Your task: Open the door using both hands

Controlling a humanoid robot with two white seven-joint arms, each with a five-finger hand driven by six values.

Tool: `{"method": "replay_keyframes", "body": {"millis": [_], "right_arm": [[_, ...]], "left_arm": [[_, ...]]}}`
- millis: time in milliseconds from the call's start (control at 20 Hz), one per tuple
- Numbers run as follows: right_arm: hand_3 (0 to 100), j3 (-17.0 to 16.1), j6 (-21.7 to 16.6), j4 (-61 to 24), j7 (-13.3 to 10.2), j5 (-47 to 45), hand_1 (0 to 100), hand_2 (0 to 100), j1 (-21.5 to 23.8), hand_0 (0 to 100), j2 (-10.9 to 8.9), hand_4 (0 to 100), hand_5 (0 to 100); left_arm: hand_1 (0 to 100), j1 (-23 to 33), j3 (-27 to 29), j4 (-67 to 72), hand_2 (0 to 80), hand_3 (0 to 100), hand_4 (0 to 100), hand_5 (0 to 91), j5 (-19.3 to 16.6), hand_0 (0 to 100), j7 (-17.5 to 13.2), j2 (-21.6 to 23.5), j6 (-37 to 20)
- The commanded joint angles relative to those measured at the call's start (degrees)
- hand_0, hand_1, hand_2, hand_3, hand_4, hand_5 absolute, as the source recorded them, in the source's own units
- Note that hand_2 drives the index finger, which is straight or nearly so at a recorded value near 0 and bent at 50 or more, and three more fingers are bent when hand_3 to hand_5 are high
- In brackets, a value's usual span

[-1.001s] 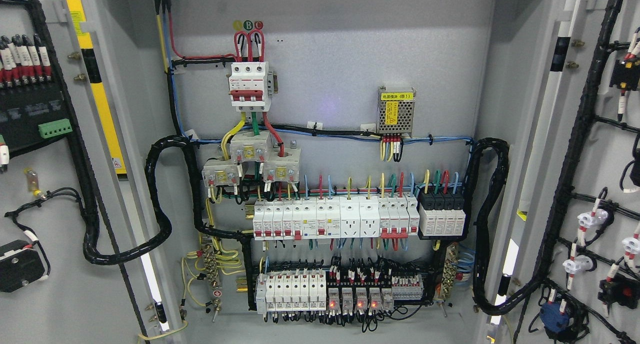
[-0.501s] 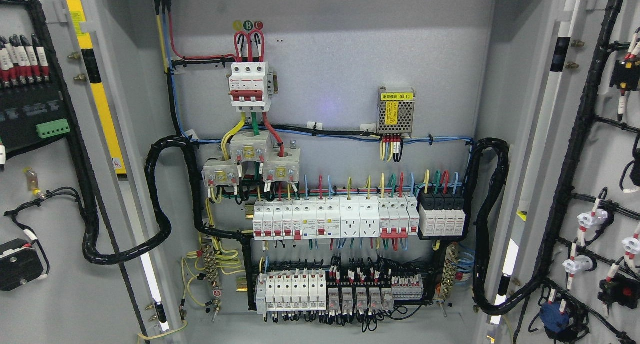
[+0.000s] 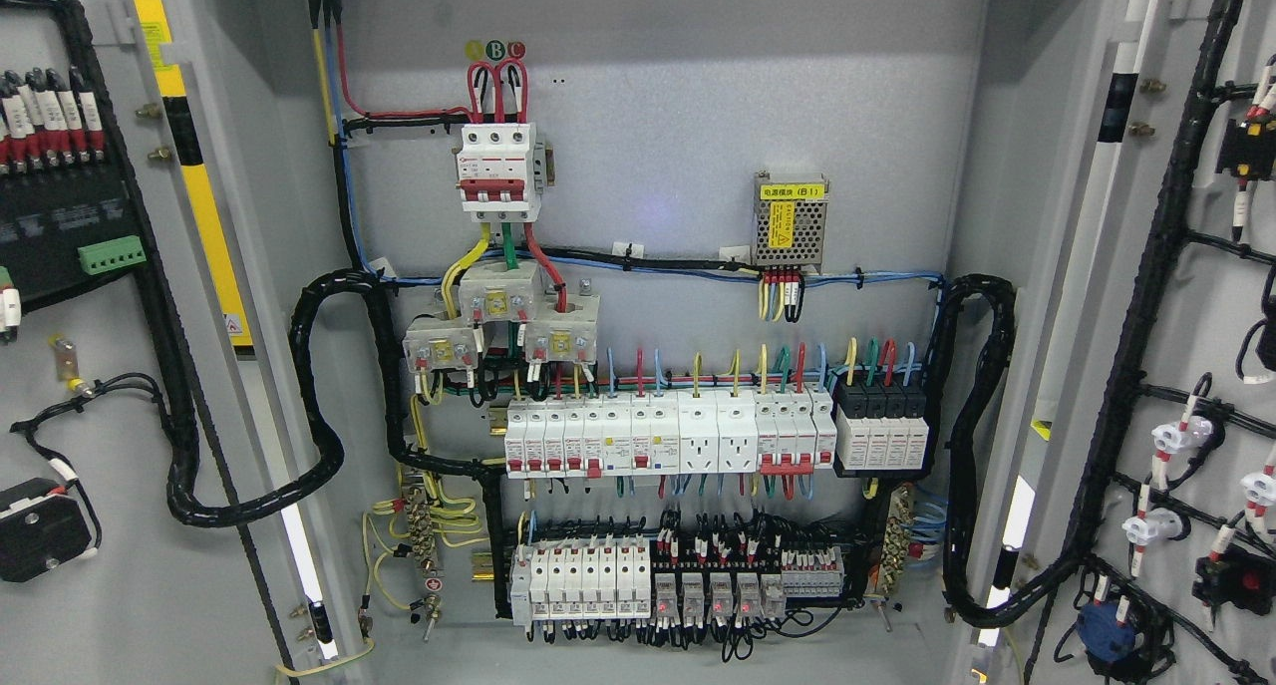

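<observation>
A grey electrical cabinet stands open in the head view, both doors swung wide. The left door [image 3: 110,585] shows its inner face with black cable looms and a green terminal block. The right door [image 3: 1206,326] shows its inner face with black wiring and white connectors. Between them the back panel [image 3: 658,97] carries a red and white main breaker [image 3: 495,171], a power supply module [image 3: 790,220] and rows of white breakers [image 3: 668,436]. Neither of my hands nor any arm shows in the picture.
Thick black cable bundles loop at the left [image 3: 319,396] and right [image 3: 977,436] of the cabinet interior. A lower row of relays [image 3: 713,595] has small red lights unlit. Yellow and black hazard strips run along the left door frame [image 3: 189,167].
The left door's inner face shifts very slightly between frames. The red lights on the lower relays went dark half a second ago and are still dark now.
</observation>
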Motion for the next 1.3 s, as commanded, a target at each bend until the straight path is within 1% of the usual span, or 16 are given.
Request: {"method": "replay_keyframes", "body": {"millis": [0, 200, 300, 350, 401, 451, 601, 651, 751, 801, 901, 1001, 1101, 1151, 1202, 1252], "right_arm": [[0, 7.93, 0.11, 0.59, -0.30, 0.13, 0, 0, 0.41, 22, -0.57, 0, 0], [0, 12.59, 0.64, 3.57, -0.30, 1.00, 0, 0, 1.11, 22, -0.22, 0, 0], [0, 16.19, 0.64, 6.64, -0.30, 1.18, 0, 0, 1.64, 22, 0.04, 0, 0], [0, 17.68, 0.64, 8.40, -0.30, 1.36, 0, 0, 1.90, 22, 0.05, 0, 0], [0, 18.74, 0.55, 10.33, -0.21, 2.14, 0, 0, 1.90, 22, 0.05, 0, 0], [0, 19.97, 0.47, 12.96, -0.30, 3.63, 0, 0, 1.90, 22, 0.31, 0, 0], [0, 22.09, 0.02, 20.79, -0.12, 10.22, 0, 0, 1.90, 22, 2.33, 0, 0], [0, 22.70, -0.15, 23.25, 0.14, 12.15, 0, 0, 1.90, 22, 3.29, 0, 0], [0, 24.11, -0.15, 27.56, 0.93, 14.27, 0, 0, 1.90, 22, 4.70, 0, 0], [0, 24.64, -0.15, 29.41, 1.11, 14.37, 0, 0, 1.90, 22, 5.23, 0, 0], [0, 26.13, -0.15, 33.88, 1.11, 14.54, 0, 0, 1.73, 22, 6.19, 0, 0], [0, 28.15, -0.15, 38.45, 1.11, 14.80, 0, 0, 1.55, 22, 6.64, 0, 0], [0, 30.96, 0.37, 43.37, 0.23, 15.33, 0, 0, 1.47, 22, 6.72, 0, 0], [0, 31.58, 0.46, 46.01, 0.23, 15.68, 0, 0, 1.38, 22, 6.72, 0, 0], [0, 32.28, 0.46, 49.78, 0.23, 15.68, 0, 0, 1.12, 22, 7.16, 0, 0], [0, 32.98, 0.38, 53.64, 0.32, 15.77, 0, 0, 0.50, 22, 8.03, 0, 0]], "left_arm": [[0, 1.75, -0.56, -7.83, 0.0, 0, 0, 0.0, -0.32, 0, 0.19, -4.03, 0.22], [0, 4.74, -2.75, -9.85, 0.0, 0, 0, 0.0, -0.85, 0, 0.19, -7.10, -0.31], [0, 5.62, -4.07, -10.55, 0.0, 0, 0, 0.0, -1.90, 0, 0.36, -8.77, -0.39], [0, 5.71, -5.21, -10.56, 0.0, 0, 0, 0.0, -3.21, 0, 0.54, -9.65, -0.48], [0, 6.15, -7.14, -10.47, 0.0, 0, 0, 0.0, -5.57, 0, 0.72, -10.70, -0.57], [0, 6.85, -9.33, -10.12, 0.0, 0, 0, 0.0, -8.82, 0, 1.33, -12.02, -1.44], [0, 8.26, -16.53, -7.14, 0.0, 0, 0, 0.0, -18.14, 0, 3.26, -15.54, -6.53], [0, 8.44, -19.00, -4.78, 0.0, 0, 0, 0.0, -20.51, 0, 3.88, -16.33, -7.94], [0, 8.26, -23.48, 2.50, 0.0, 0, 0, 0.0, -23.51, 0, 4.93, -18.09, -9.96], [0, 7.65, -24.98, 7.85, 0.0, 0, 0, 0.0, -24.66, 0, 5.37, -19.14, -11.54], [0, 4.33, -25.87, 18.49, 0.0, 0, 0, 0.0, -25.37, 0, 5.46, -21.42, -14.27], [0, 0.20, -25.44, 30.87, 0.0, 0, 0, 0.0, -25.37, 0, 5.46, -23.71, -14.63], [0, -3.32, -25.44, 42.22, 0.0, 0, 0, 0.0, -25.28, 0, 5.46, -24.68, -14.72], [0, -5.25, -25.52, 48.53, 0.0, 0, 0, 0.0, -25.28, 0, 5.46, -25.56, -14.72], [0, -7.71, -25.61, 55.21, 0.0, 0, 0, 0.0, -25.28, 0, 5.46, -26.09, -14.63], [0, -9.73, -25.61, 61.28, 0.0, 0, 0, 0.0, -25.37, 0, 5.46, -26.35, -14.55]]}}
